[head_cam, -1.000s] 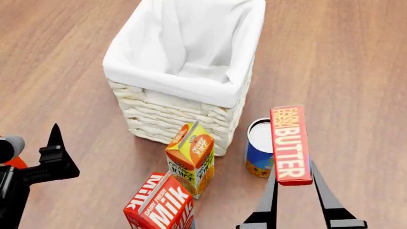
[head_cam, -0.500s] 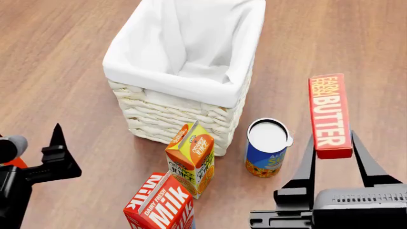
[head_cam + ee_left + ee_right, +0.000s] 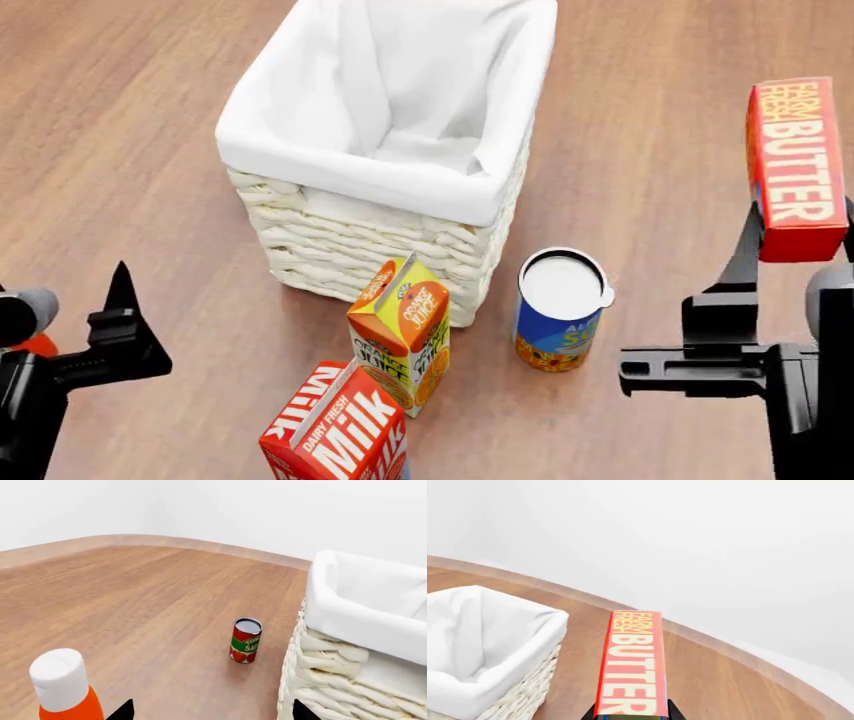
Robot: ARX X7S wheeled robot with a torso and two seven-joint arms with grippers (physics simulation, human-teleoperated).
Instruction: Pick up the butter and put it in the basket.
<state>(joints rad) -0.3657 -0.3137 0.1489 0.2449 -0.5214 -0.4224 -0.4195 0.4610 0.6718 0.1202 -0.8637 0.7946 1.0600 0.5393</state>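
Observation:
The butter (image 3: 797,168) is a slim red box with white lettering, held upright in my right gripper (image 3: 798,235), which is shut on its lower end. It hangs in the air to the right of the basket (image 3: 387,150), apart from it. In the right wrist view the butter (image 3: 632,665) stands between the dark fingers, with the basket (image 3: 490,645) off to one side. My left gripper (image 3: 114,330) is open and empty at the lower left, its finger tips just showing in the left wrist view (image 3: 210,712) beside the basket wall (image 3: 347,690).
An orange juice carton (image 3: 400,330), a Milk carton (image 3: 336,430) and a blue can (image 3: 561,310) stand in front of the basket. A red tomato can (image 3: 245,640) and an orange bottle with a white cap (image 3: 63,687) stand on the wooden floor.
My right gripper has lifted the butter up and to the right, away from the blue can. The left arm has barely moved.

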